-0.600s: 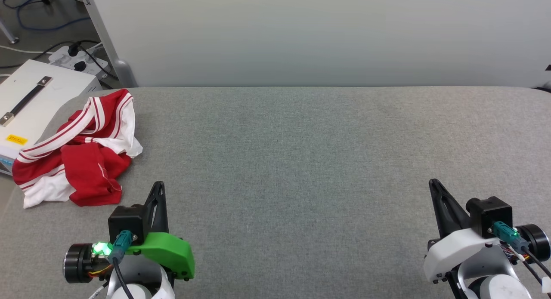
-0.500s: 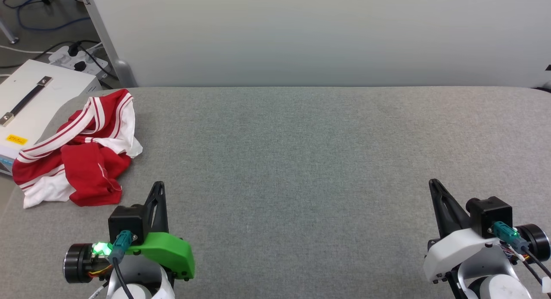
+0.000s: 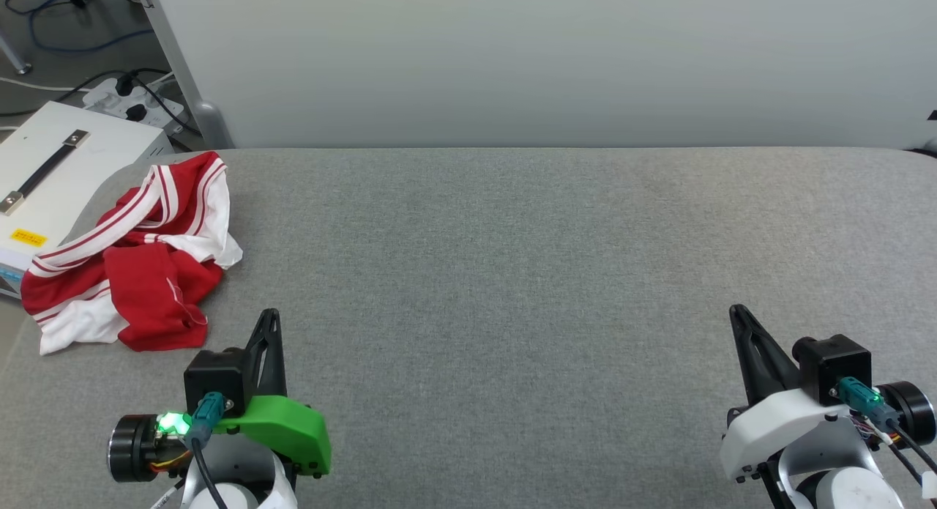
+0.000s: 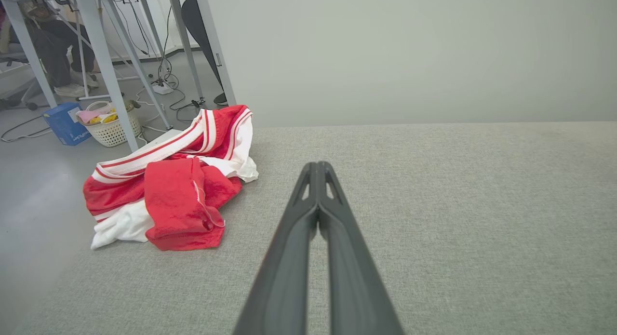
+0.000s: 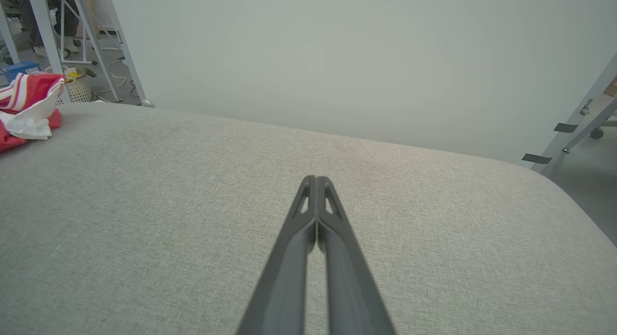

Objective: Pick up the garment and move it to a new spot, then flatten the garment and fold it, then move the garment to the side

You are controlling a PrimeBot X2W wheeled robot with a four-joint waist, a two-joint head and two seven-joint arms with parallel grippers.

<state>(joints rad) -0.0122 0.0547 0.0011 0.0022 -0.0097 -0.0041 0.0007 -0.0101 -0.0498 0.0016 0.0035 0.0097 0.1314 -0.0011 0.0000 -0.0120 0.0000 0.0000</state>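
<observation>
Garment: the crumpled red jersey T-shirt with white sleeves and red-and-white striped trim (image 3: 128,275) is lying in a heap at the far left edge of the grey fabric-covered table (image 3: 512,275).
Left hand: the robot's left hand (image 3: 269,317), two long dark fingers on a green-shelled wrist, is sitting at the table's near side, fingers pressed together and gripping nothing, near the garment's right but not touching it.
Right hand: the right hand (image 3: 736,311), on a white-shelled wrist, is sitting at the near right, fingers likewise closed tip to tip and empty, well apart from the garment.
Beside the table: a white case with a black strap handle (image 3: 66,165) is standing to the left of the garment, with a white power strip carrying black plugs (image 3: 124,99) lying beyond it.
Backdrop: a plain pale panel (image 3: 512,62) is rising along the table's far edge.
</observation>
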